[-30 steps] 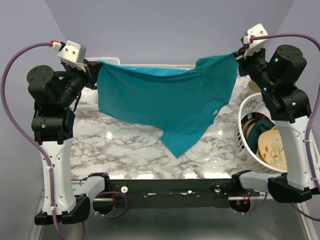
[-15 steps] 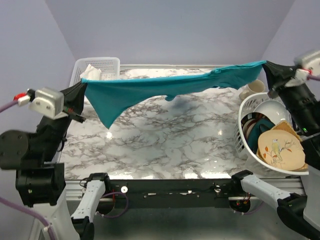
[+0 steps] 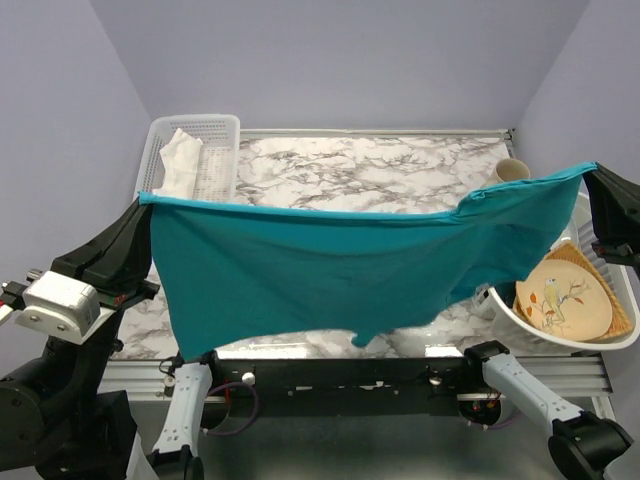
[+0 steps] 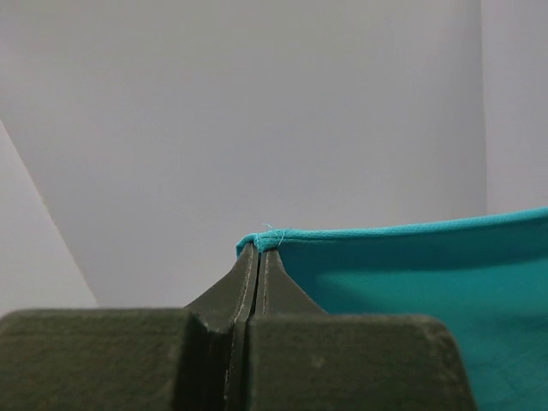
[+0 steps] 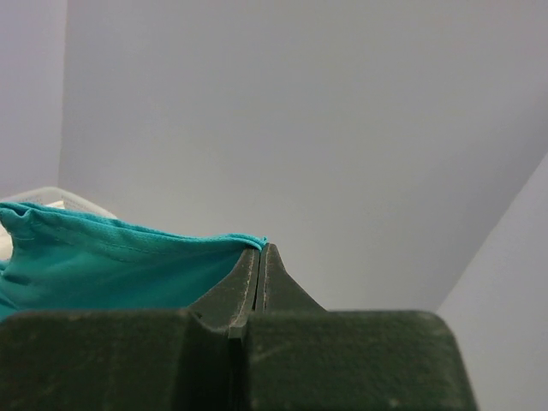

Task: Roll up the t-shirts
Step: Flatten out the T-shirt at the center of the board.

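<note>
A teal-blue t-shirt (image 3: 340, 265) hangs stretched in the air between both arms, spread wide above the near part of the marble table (image 3: 370, 170). My left gripper (image 3: 146, 200) is shut on its left hem corner (image 4: 257, 238). My right gripper (image 3: 592, 172) is shut on the opposite corner (image 5: 253, 242). In both wrist views the dark fingers (image 4: 248, 282) press together with the teal hem pinched at the tips. The shirt's lower edge hangs down over the table's front edge.
A white mesh basket (image 3: 215, 150) with a white cloth (image 3: 178, 160) stands at the back left. A white bowl-shaped basket (image 3: 540, 325) holding a bird-printed plate (image 3: 566, 296) sits at the right. A cream mug (image 3: 511, 169) stands behind it.
Both arms have swung from the back of the table toward the near edge, carrying the shirt. It went from a taut raised band to a wide hanging sheet.
</note>
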